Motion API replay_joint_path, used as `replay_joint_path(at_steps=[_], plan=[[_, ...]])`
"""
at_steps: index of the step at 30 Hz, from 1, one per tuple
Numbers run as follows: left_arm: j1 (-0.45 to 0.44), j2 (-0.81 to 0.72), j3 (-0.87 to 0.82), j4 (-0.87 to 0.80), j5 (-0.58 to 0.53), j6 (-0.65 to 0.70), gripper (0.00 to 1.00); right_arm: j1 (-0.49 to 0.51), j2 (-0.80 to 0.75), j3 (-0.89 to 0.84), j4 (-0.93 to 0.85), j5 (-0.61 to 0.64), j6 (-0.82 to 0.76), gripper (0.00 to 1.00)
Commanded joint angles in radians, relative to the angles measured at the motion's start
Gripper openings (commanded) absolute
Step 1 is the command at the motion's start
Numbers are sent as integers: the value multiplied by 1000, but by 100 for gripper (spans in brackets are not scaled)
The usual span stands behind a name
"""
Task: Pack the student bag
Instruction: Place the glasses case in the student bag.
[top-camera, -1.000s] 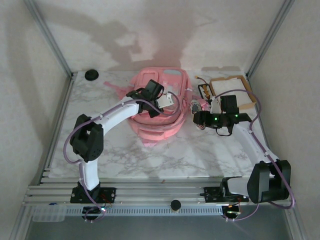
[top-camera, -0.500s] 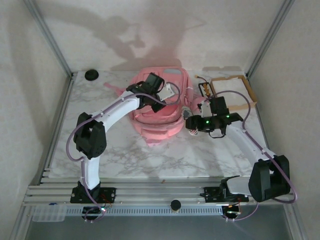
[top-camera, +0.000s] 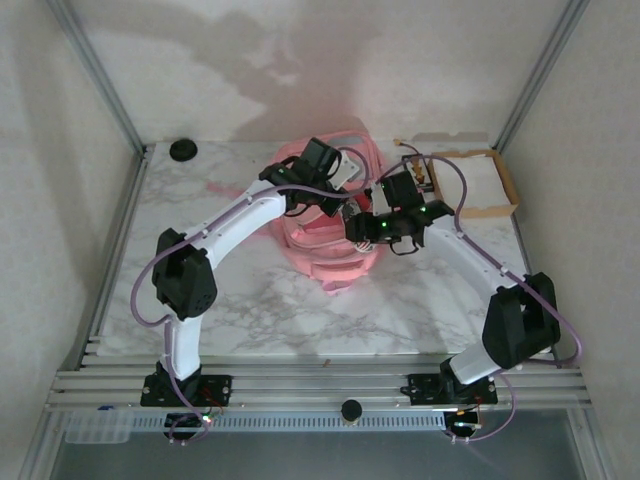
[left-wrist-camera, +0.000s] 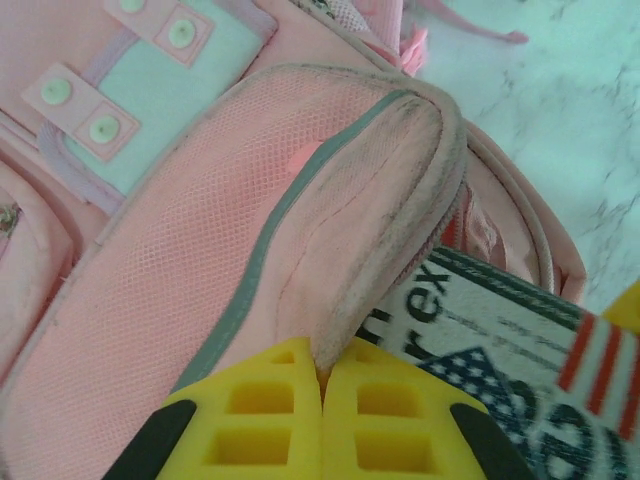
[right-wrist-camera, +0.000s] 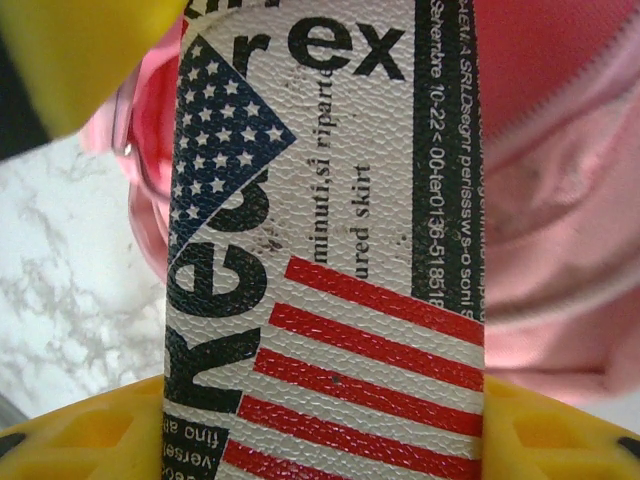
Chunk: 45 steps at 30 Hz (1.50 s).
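The student bag (top-camera: 330, 245), a soft pink backpack, lies at the table's back middle. My left gripper (left-wrist-camera: 322, 365) is shut on the rim of its pink mesh-lined flap (left-wrist-camera: 380, 200) and holds the flap up. My right gripper (right-wrist-camera: 325, 420) is shut on a flat case (right-wrist-camera: 330, 250) printed with red stripes, white stars on blue and black lettering. The case points at the bag's opening, its far end right under the raised flap; the same case (left-wrist-camera: 500, 345) also shows beside my left fingers. From above, the left gripper (top-camera: 338, 197) and right gripper (top-camera: 362, 226) meet over the bag.
A shallow brown cardboard box (top-camera: 497, 205) sits at the back right, with small items (top-camera: 412, 178) by its left side. A black round object (top-camera: 182, 150) lies in the back left corner. White marble table (top-camera: 250, 300) stretches in front of the bag.
The left gripper shut on the bag's flap and drew it up and to the right. The right arm carried the case left from beside the box to the bag's opening.
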<state>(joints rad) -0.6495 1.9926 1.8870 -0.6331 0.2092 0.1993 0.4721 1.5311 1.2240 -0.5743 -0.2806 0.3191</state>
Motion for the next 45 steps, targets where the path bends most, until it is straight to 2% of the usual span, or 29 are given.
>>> replay_joint_path(at_steps=[1, 2, 3, 5, 8, 11, 13, 17, 19, 23, 25, 26, 28, 31, 34, 37, 41, 43, 45], plan=[[-3, -11, 47, 95, 34, -129, 0, -5, 113, 61, -11, 106, 2, 27], [-2, -20, 33, 116, 47, -153, 0, -10, 132, 58, 30, 104, 22, 32], [-4, -27, 15, 135, 58, -170, 0, -13, 139, 53, 86, 78, 46, 41], [-2, -41, -34, 184, 66, -213, 0, -10, 123, 34, 234, -33, 111, 49], [-1, -43, -66, 213, 59, -270, 0, -16, 66, -36, 378, -196, 230, 71], [-1, -38, -73, 222, 61, -309, 0, -57, 6, -140, 411, -331, 284, 79], [0, -34, -72, 218, 54, -330, 0, -76, 2, -188, 361, -332, 267, 82], [1, -45, -77, 236, 59, -351, 0, -68, 2, -315, 468, -410, 327, 72], [1, -49, -79, 243, 58, -366, 0, -44, 43, -257, 392, -355, 293, 74], [1, -44, -82, 237, 61, -383, 0, -47, 82, -255, 609, -456, 452, 66], [1, -48, -98, 243, 67, -392, 0, -45, 107, -236, 649, -493, 495, 63], [1, -55, -111, 251, 63, -396, 0, -45, 103, -230, 640, -493, 500, 63], [2, -65, -123, 255, 50, -396, 0, -45, 70, -234, 584, -460, 485, 70], [4, -66, -115, 241, 42, -387, 0, -61, 7, -254, 479, -383, 430, 72], [5, -63, -120, 255, 41, -392, 0, -71, 16, -269, 573, -432, 485, 60], [5, -55, -114, 257, 48, -402, 0, -38, 37, -221, 565, -423, 503, 60], [5, -60, -118, 260, 38, -400, 0, -58, 85, -258, 618, -402, 547, 59], [7, -58, -111, 256, 39, -406, 0, -56, 117, -256, 707, -399, 596, 52], [5, -60, -111, 258, 46, -412, 0, -48, 150, -215, 723, -373, 607, 51]])
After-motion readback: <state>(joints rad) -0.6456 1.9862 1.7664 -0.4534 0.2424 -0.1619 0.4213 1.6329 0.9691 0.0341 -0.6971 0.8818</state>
